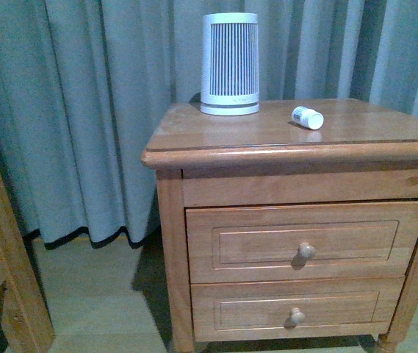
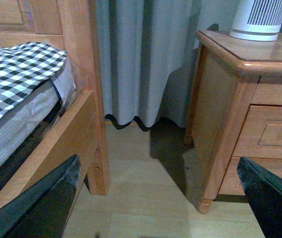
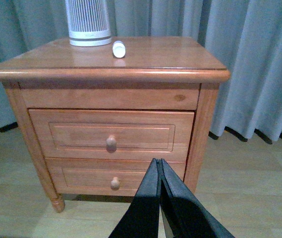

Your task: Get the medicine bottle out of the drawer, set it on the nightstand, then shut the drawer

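Right gripper [image 3: 159, 166] closed, empty, before shut drawer [image 3: 112, 135]; medicine bottle [image 1: 308, 117] lies beside ribbed device [image 1: 229, 64].

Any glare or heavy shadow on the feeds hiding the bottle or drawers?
Front view: soft sheen on the glossy honey-brown nightstand top, small white medicine bottle clear. Right wrist view: same sheen, upper drawer evenly lit. Left wrist view: dark shadow on the floor beside the cabinet.

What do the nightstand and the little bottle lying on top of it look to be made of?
The nightstand: honey-brown wood with a glossy varnish, judging by its visible grain, a knot, and light reflecting off the top. The medicine bottle: probably smooth white plastic, opaque, slightly shiny, lying on its side.
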You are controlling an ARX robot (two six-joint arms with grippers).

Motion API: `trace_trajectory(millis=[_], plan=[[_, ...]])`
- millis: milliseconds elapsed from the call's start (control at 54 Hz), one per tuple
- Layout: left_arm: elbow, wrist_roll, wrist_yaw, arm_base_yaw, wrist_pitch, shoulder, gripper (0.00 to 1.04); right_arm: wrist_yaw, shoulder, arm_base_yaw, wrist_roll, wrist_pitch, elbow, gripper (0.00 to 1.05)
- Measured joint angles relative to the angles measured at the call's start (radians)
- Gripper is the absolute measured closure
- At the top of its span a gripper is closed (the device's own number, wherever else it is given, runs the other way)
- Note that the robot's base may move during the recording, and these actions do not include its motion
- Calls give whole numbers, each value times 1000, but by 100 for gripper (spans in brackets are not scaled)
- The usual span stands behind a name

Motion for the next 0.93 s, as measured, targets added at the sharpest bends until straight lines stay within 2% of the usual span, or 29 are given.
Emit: trace_trajectory(millis=[426,833,889,926], plan=[[0,0,0,0,0,0,7,-1,-15,-1,-2,2,-6,101],[0,0,0,0,0,0,7,-1,-16,-1,-3,2,-6,26],[0,0,0,0,0,0,7,-1,-16,-1,-3,2,-6,11],[0,0,0,0,0,0,7,-1,-16,-1,-2,2,-6,5]])
